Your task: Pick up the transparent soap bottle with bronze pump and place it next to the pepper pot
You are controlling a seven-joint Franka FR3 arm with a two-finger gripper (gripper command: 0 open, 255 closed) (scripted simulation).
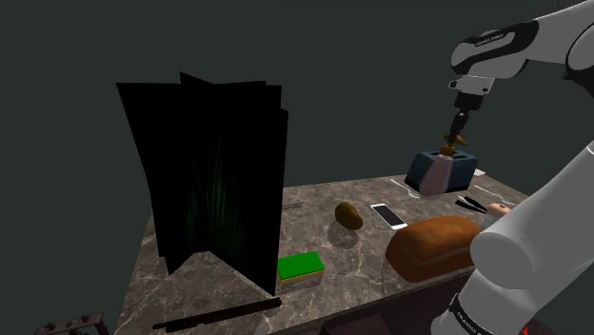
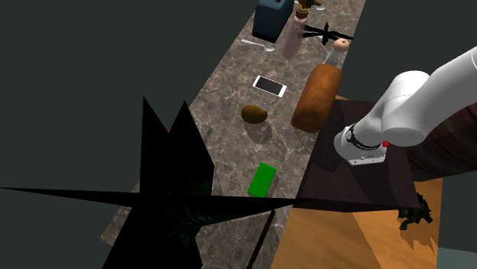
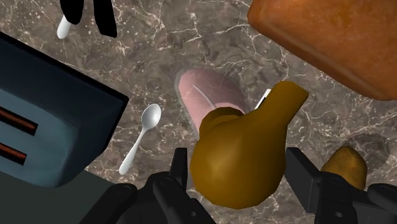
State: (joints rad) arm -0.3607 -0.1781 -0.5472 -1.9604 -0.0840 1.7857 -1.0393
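Hand (image 3: 236, 157) shuts on the bronze pump (image 3: 254, 137) of the soap bottle (image 1: 436, 174), a finger pressed to each side. From the shoulder view's left, tall black panels (image 1: 209, 171) stand on the marble desk (image 1: 352, 262). Next come a green block (image 1: 301, 266), a brown lump (image 1: 348, 214), a white phone (image 1: 388, 216) and a brown loaf (image 1: 433, 246). The bottle hangs under the hand in front of the blue toaster (image 1: 464, 169), near a white spoon (image 3: 141, 137). I cannot tell whether it touches the desk. The pepper pot (image 2: 335, 55) lies beyond the loaf's end.
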